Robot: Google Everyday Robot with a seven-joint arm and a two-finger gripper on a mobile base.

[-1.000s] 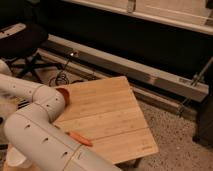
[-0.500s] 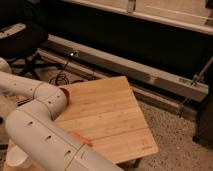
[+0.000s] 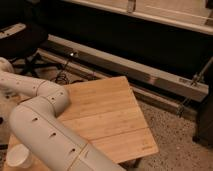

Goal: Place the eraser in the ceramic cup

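Your arm (image 3: 45, 125) lies across the left side of the wooden table (image 3: 110, 115), bending near its far-left corner. The gripper sits out of view, so you cannot tell its state. The ceramic cup (image 3: 19, 156) stands at the near-left corner. The eraser does not show. The right edge and the far corner stay uncovered.
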